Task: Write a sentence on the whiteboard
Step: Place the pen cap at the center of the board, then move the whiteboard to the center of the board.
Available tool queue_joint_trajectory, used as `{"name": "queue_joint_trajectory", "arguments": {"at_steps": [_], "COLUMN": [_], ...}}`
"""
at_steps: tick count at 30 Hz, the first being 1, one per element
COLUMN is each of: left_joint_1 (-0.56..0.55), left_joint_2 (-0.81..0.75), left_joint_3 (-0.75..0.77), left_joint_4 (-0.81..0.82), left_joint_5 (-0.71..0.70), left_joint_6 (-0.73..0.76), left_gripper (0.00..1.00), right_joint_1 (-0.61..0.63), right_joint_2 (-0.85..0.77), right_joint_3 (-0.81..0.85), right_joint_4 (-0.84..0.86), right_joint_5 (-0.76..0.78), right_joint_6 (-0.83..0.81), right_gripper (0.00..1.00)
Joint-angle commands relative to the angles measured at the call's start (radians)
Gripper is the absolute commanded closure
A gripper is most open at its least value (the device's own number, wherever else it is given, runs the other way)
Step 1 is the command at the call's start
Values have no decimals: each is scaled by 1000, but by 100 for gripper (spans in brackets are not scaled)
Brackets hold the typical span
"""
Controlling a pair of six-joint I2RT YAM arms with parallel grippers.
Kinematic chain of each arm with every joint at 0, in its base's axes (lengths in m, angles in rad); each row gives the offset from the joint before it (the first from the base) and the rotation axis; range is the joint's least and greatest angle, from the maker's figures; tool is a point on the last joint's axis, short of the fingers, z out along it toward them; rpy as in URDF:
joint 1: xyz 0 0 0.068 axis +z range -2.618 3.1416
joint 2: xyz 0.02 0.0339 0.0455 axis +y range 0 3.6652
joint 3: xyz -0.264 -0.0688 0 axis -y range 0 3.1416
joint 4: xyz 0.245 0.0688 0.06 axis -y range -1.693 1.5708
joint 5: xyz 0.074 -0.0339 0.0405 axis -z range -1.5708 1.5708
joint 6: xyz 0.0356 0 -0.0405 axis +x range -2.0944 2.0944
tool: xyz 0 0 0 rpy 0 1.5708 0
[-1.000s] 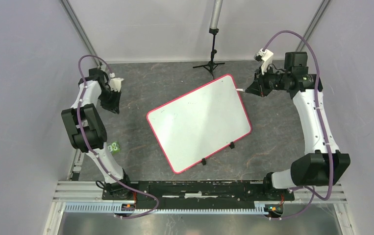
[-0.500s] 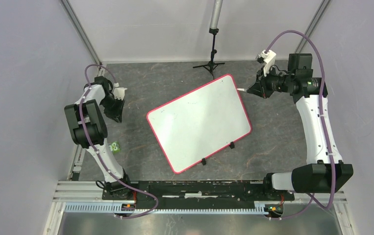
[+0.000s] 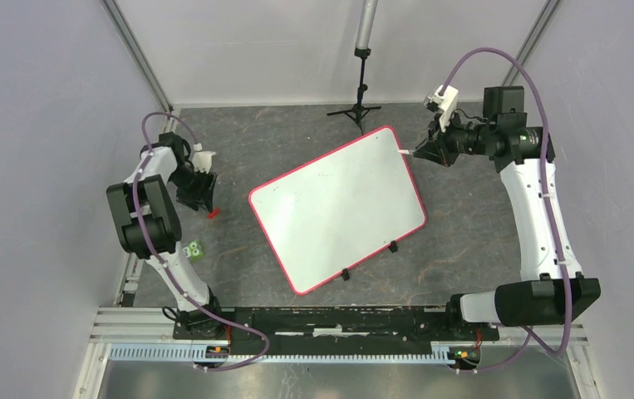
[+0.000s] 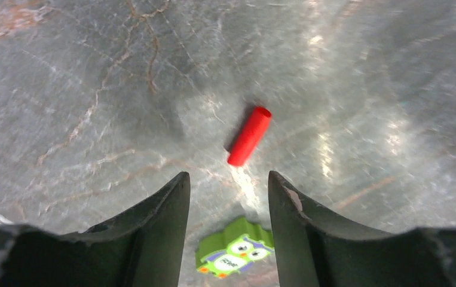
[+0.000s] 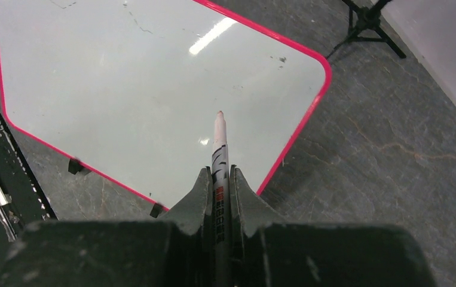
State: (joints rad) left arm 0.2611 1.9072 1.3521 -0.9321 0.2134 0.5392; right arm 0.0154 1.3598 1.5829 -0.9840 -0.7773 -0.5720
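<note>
1. The whiteboard (image 3: 338, 208) bears only faint specks, too small to read; glare streaks it.
2. It lies skewed at the centre of the top view; red-pink rim, black clips (image 3: 394, 247) on its lower edge.
3. The right gripper (image 5: 220, 173) is clamped on a marker (image 5: 219, 137), tip by the board's upper right corner; contact unclear.
4. The left gripper (image 4: 228, 182) has its jaws apart; a red cap (image 4: 249, 136) lies mid-frame, a green owl piece (image 4: 234, 254) cut off below.

Glossy smooth whiteboard (image 3: 338, 208); veined, stone-like, faintly shiny table (image 3: 463, 233).
</note>
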Motion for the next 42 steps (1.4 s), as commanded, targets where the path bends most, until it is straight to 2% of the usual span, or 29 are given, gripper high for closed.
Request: {"name": "queue_joint_trajectory", "arguments": {"at_steps": [1, 8, 10, 13, 16, 22, 24, 36, 42], "left_joint_1": [-4, -11, -21, -38, -107, -305, -342, -458, -498], "left_joint_2": [-160, -211, -213, -204, -185, -136, -119, 24, 80], "left_joint_3": [94, 392, 480, 606, 704, 764, 771, 827, 818], "left_joint_4": [-99, -355, -395, -454, -475, -454, -414, -339, -338], "left_joint_5": [111, 314, 365, 510, 584, 652, 662, 684, 764], "left_joint_6": [-17, 0, -11, -27, -72, -149, -188, -255, -264], "left_gripper": [41, 33, 30, 21, 21, 22, 22, 20, 21], "right_joint_1": [68, 171, 194, 224, 249, 282, 288, 322, 325], "right_joint_2": [8, -49, -65, -81, -88, -89, -88, -101, -97], "right_joint_3": [34, -26, -44, -65, -85, -116, -115, -150, -149], "right_joint_4": [-28, -8, -8, -14, -11, 3, -11, -33, -27], "right_joint_5": [-6, 33, 38, 27, 6, -32, -47, -57, -62], "right_joint_6": [-83, -129, -141, -153, -147, -141, -155, -203, -209], "right_gripper": [100, 100, 100, 100, 100, 100, 100, 100, 100]}}
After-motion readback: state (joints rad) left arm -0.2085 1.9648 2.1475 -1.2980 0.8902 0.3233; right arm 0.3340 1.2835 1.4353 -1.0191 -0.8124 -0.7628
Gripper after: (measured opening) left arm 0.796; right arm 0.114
